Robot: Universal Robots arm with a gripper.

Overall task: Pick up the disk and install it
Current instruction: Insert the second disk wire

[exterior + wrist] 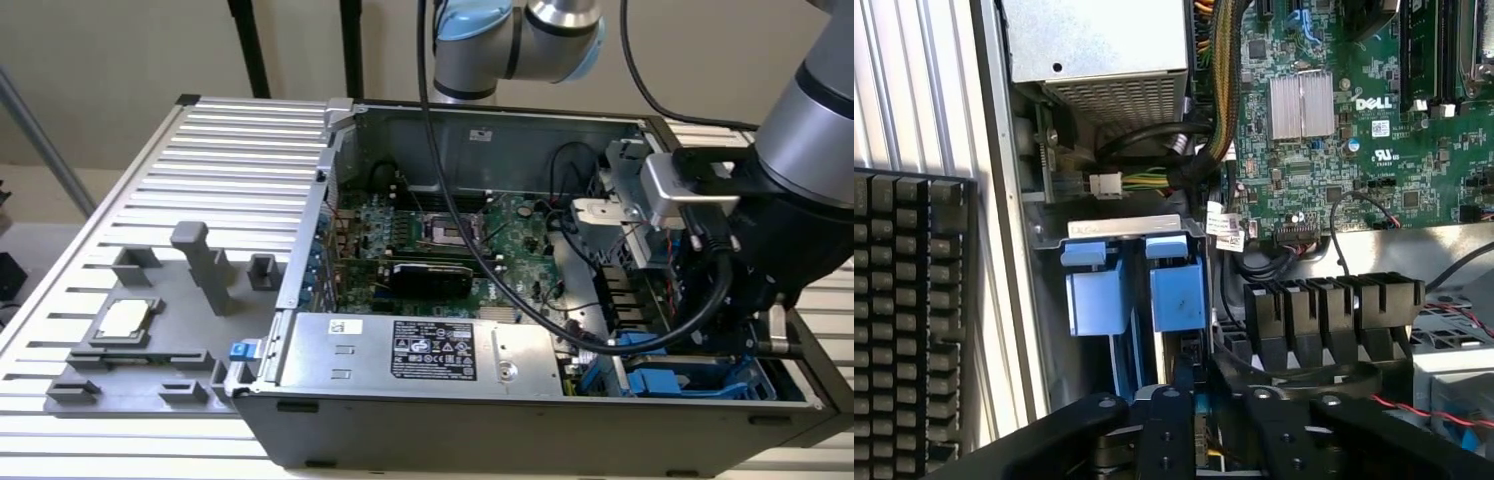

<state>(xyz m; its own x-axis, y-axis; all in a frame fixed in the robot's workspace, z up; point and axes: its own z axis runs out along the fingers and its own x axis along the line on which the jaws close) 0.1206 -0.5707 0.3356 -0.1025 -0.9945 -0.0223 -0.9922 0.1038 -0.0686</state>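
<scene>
The disk (1179, 295) stands on edge in the drive bay at the case's corner, in its blue carrier frame. Only the blue end and a dark, thin edge of it show; the white label is hidden. That edge runs back between my black fingers (1166, 432), and my gripper (1202, 425) is shut on it. A second blue carrier (1094, 298) sits right beside the disk in the bay. In the exterior view the wrist (694, 200) hangs over the blue bay (667, 383) at the case's lower right, and the arm hides the fingers.
The open PC case (534, 430) holds a green motherboard (441, 235), a silver power supply with a black label (427, 350) and black cable bundles (1219, 90) near the bay. A grey fixture with a small square silver chip (123, 320) lies on the slatted table at the exterior view's left.
</scene>
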